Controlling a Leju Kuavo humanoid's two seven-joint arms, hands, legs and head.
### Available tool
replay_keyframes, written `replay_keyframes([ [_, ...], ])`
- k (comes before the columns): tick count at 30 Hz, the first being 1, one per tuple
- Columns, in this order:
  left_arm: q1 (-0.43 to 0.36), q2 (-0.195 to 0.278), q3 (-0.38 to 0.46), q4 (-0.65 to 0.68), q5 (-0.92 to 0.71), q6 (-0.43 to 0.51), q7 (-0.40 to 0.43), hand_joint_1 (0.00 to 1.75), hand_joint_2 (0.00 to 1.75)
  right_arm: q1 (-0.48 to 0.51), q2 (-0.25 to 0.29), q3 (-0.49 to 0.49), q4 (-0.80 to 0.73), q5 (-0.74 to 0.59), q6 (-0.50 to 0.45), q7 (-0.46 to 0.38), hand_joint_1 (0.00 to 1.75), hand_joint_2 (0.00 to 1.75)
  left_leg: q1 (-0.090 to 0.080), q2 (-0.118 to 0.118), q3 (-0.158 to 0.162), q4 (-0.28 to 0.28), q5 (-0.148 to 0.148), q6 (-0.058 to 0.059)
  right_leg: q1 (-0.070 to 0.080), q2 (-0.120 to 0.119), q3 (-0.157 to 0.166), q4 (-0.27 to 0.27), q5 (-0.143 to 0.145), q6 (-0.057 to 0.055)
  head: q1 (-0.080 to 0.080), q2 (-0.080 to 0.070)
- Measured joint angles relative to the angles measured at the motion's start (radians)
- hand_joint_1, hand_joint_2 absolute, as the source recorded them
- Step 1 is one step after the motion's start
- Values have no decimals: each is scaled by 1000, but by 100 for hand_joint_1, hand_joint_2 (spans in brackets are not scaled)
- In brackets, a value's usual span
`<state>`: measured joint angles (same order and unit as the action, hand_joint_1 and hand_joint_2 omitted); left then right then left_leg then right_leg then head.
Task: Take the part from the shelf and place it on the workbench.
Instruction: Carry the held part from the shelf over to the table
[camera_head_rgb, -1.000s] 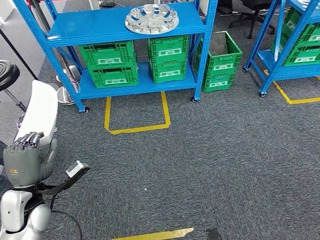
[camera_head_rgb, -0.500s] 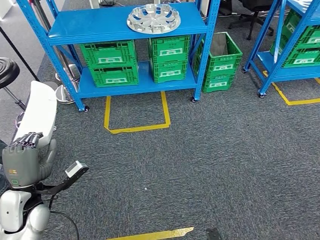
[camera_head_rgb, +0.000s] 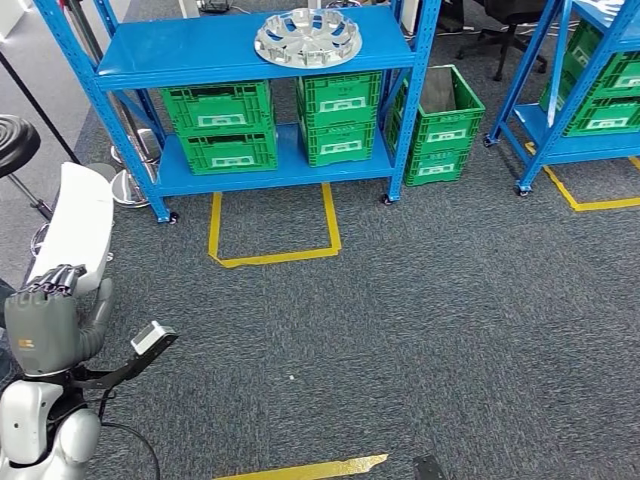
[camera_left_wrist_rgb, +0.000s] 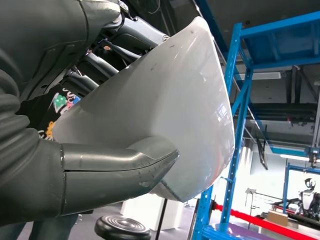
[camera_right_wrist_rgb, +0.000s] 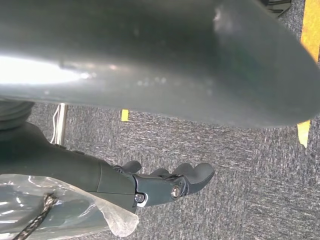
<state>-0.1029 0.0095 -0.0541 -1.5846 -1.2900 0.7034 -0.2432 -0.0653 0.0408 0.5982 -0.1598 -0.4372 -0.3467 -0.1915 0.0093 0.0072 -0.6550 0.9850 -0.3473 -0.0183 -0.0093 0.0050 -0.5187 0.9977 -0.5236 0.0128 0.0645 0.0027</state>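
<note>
My left hand (camera_head_rgb: 47, 318) holds the white part (camera_head_rgb: 78, 226) at my left side, thumb under one face and dark fingers (camera_head_rgb: 54, 279) curled over its near edge; in the left wrist view the thumb (camera_left_wrist_rgb: 113, 170) presses along the part's (camera_left_wrist_rgb: 177, 110) glossy curved surface, with the other fingers on the far side. The part stands up from the hand, tilted away from me, above the grey carpet (camera_head_rgb: 423, 330). My right hand (camera_right_wrist_rgb: 166, 185) hangs over the carpet with its fingers loosely bent and apart, nothing in them. Ahead stands a blue shelf (camera_head_rgb: 189, 50) with a silver wheel cover (camera_head_rgb: 307, 37) on its top board and green crates (camera_head_rgb: 219, 125) on the lower one; another green crate (camera_head_rgb: 438, 120) sits on the floor just beside the shelf's right post. Yellow tape (camera_head_rgb: 275, 255) marks a bay on the carpet in front of the shelf. A second blue shelf (camera_head_rgb: 562, 110) with crates stands well to the right.
</note>
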Motion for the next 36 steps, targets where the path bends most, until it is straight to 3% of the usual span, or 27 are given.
replay_keyframes([
  [36, 12, 2, 1, 0, -7, 0, -7, 175, 175, 0, 0, 8, 0, 4, -8, 2, 0, 0, -1, 0, -4, 2, -1, 1, -1, 0, -3, 0, 0, 0, 0, 0],
])
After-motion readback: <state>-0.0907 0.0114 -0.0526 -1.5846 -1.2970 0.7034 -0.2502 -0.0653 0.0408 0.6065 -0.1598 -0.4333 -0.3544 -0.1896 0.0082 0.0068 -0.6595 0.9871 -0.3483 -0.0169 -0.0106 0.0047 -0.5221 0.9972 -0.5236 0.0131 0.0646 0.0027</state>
